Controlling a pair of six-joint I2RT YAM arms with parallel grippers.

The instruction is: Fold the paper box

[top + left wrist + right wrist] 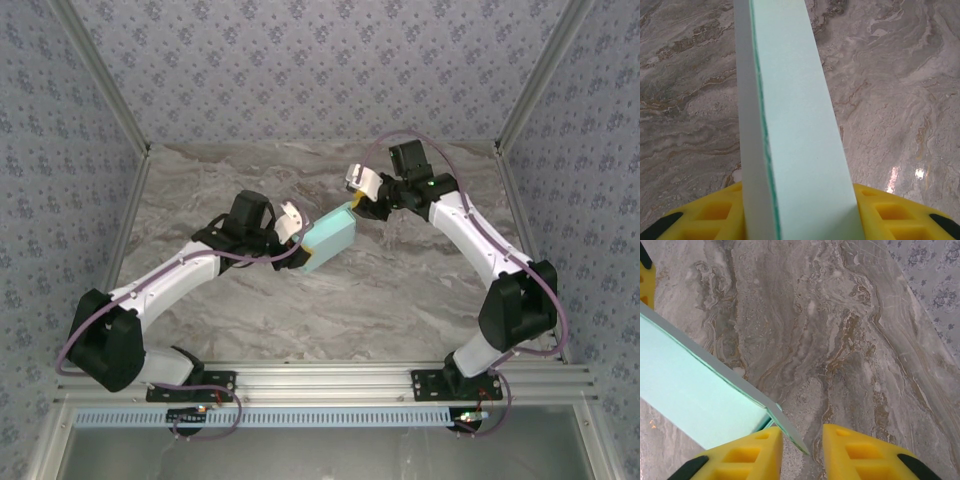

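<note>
Grey-veined marble table (pixel 400 290), flowery blue walls (pixel 300 60) on three sides, and both arms are reaching into the middle. The paper box (pixel 330 240) is between them, near the centre of the table: a slim pale turquoise slab, tilted from lower left to upper right.

The left gripper (pixel 292 232) has it. From the left wrist, the yellow fingers (pixel 715 212) sit on either side of the box and are closed against its broad faces, and its narrow edge runs away up the view. The near end is buried between the pads, so how deep the grip goes is hard to say.

The right gripper (pixel 357 207) is at the box's far corner. From the right wrist its two yellow fingers (pixel 865 455) stand a narrow gap apart with marble showing between them. The box's pointed corner just pokes in beside one finger and isn't pinched.

Whether that end is tucked shut, I can't tell. The inside is hidden, so anything in it is hidden too. I can't tell either whether the box clears the table.
</note>
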